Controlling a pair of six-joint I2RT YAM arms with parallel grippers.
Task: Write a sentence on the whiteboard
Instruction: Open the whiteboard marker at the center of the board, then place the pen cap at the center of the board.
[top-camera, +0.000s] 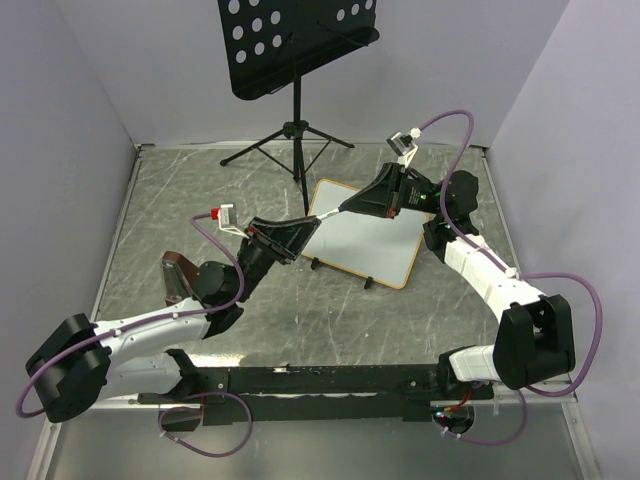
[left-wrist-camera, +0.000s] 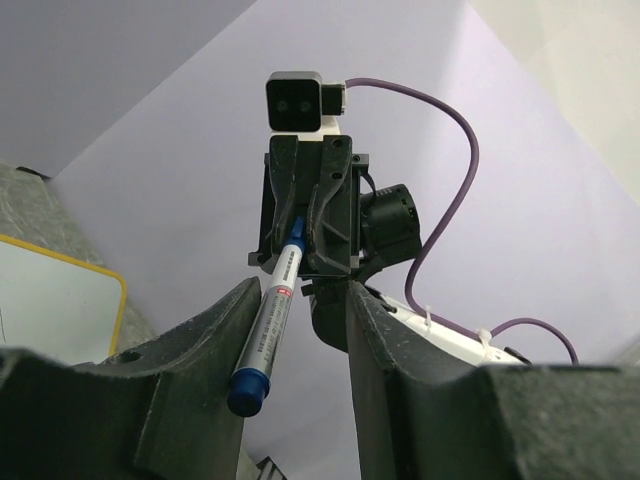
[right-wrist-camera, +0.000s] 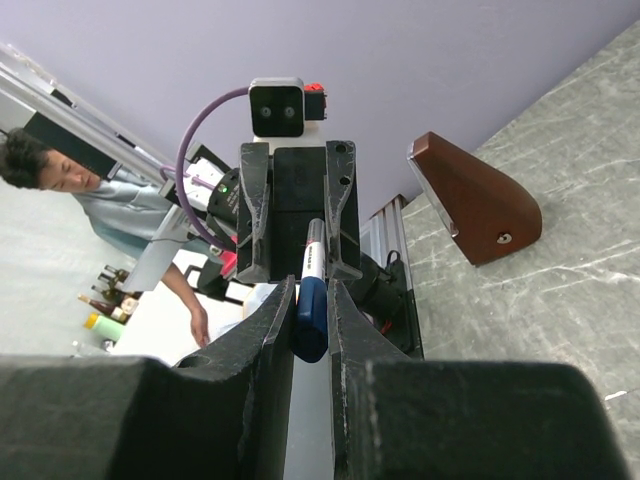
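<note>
DESK: Where is the whiteboard (top-camera: 372, 248), and is anything written on it?

ROBOT: It sits on the table between my two arms, its white face bare in the overhead view (no sentence that I can make out). Above its far left corner I hold the marker (left-wrist-camera: 276, 318) in the air. My right gripper (right-wrist-camera: 310, 300) pinches one blue end of it tight. My left gripper (left-wrist-camera: 298, 298), reaching in from the board's left side, has its jaws spread round the other blue end. A gap shows beside the pen, so there is no grip there yet.

DESK: What could go wrong from here?

ROBOT: In my judgement, the squeeze. The blue tip sits nearer one left finger than the other. That finger may meet it first and lever the pen sideways in my right pinch. A loosened pen would drop onto the board or roll off it. I also cannot tell which blue end is the cap (both look alike from here). Pull the wrong one and nothing comes off, and the writing never starts.
</note>
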